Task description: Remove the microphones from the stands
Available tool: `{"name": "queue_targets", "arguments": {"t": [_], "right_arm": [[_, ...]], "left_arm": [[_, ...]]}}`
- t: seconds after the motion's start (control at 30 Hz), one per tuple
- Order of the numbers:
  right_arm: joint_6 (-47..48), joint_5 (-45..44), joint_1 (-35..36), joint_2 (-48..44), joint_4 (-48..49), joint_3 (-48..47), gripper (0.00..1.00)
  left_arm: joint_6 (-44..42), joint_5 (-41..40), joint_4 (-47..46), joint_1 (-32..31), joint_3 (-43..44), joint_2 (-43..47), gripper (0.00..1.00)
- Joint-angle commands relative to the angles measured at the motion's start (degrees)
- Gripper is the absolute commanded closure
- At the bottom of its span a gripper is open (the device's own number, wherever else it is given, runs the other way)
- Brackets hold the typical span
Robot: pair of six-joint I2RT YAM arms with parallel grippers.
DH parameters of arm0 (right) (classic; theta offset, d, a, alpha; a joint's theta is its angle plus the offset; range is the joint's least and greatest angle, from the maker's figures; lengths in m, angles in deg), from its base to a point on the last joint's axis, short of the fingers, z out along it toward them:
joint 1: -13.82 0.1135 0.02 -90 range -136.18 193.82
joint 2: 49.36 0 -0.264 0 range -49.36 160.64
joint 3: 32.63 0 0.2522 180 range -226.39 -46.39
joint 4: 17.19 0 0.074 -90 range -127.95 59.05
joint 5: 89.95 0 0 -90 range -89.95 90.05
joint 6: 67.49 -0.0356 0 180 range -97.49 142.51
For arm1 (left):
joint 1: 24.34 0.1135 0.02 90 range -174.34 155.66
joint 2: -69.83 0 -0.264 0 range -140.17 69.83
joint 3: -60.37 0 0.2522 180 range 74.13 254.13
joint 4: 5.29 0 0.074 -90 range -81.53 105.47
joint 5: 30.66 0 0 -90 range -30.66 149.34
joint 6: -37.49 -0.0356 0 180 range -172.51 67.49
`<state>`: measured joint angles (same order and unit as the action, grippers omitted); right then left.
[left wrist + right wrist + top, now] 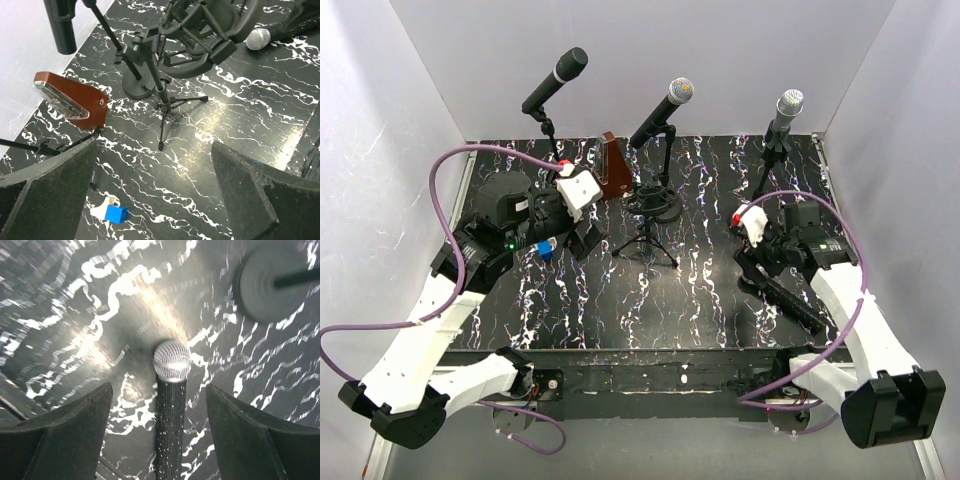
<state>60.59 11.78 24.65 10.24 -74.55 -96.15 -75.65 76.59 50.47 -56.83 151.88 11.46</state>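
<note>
Nearest to us are the fingers of the right end effector [159, 389], spread wide with nothing gripped. The microphone [169, 415] lies flat on the tabletop [700, 300] in the gap between them, and as far as we can tell it touches neither finger. So we'd call it already off the stand; the tripod stand [645, 235] in the middle looks empty, though we can't swear that's where it came from. What could go wrong: the body is round, so a finger clipping it as the arm lifts away could set it rolling. The round stand base [272, 285] sits near the grille, so a sideways pull-out could knock that stand over. The left end effector [154, 145] is fully open too, holding nothing, hanging high up to the left of the tripod. Around it are a brown block [70, 100] with a clear face and a small blue piece [116, 214], both near enough to get bumped. Three other microphones sit in stands along the back.
</note>
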Motion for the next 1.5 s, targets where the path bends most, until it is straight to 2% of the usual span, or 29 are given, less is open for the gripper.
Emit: {"name": "queue_targets", "arguments": {"t": [0.0, 0.13, 0.3, 0.43, 0.6, 0.93, 1.13, 1.27, 1.33, 1.37, 1.4, 1.47], "right_arm": [[-4.0, 16.0, 0.0, -2.2, -4.8, -6.6, 0.20], [-12.3, 24.8, 1.7, 1.7, 0.3, -11.2, 0.27], [-22.8, 29.1, 5.1, 12.3, 3.3, -19.7, 0.34], [-31.6, 30.0, 6.2, 15.1, 11.4, -20.6, 0.35], [-37.3, 30.5, 8.1, 18.5, 16.2, -22.3, 0.34], [-44.8, 31.6, 10.1, 26.1, 19.5, -26.3, 0.34], [-48.0, 32.9, 10.4, 27.8, 22.3, -25.7, 0.35], [-48.7, 39.1, 10.8, 29.4, 23.1, -26.9, 0.35], [-50.3, 41.3, 10.8, 31.2, 23.0, -27.7, 0.35], [-51.5, 42.0, 10.9, 31.9, 23.2, -28.2, 0.34], [-52.8, 42.3, 11.0, 32.9, 23.6, -28.5, 0.34], [-56.2, 42.3, 11.1, 34.3, 25.1, -28.2, 0.32]], "left_arm": [[0.9, 5.1, -0.2, -0.2, -0.3, 0.3, 0.02], [2.3, 9.5, -2.7, -0.2, 1.9, -1.5, 0.02], [-4.8, 15.3, -4.4, -0.6, 7.5, -5.2, 0.11], [-9.3, 17.8, -6.6, -1.3, 9.3, -6.7, 0.16], [-15.3, 20.7, -6.5, -1.8, 9.5, -8.3, 0.23], [-22.5, 20.4, -7.1, -6.7, 12.2, -14.1, 0.35], [-23.4, 17.8, -6.0, -8.0, 13.2, -15.0, 0.50], [-23.2, 15.9, -3.6, -8.2, 15.1, -15.3, 0.62], [-23.3, 14.5, -1.8, -8.0, 16.4, -15.4, 0.73], [-23.7, 14.0, -1.0, -8.1, 16.7, -15.1, 0.84], [-24.4, 13.2, -0.4, -8.1, 16.6, -14.7, 1.00], [-25.7, 11.9, -1.3, -8.0, 14.8, -12.8, 1.00]]}}
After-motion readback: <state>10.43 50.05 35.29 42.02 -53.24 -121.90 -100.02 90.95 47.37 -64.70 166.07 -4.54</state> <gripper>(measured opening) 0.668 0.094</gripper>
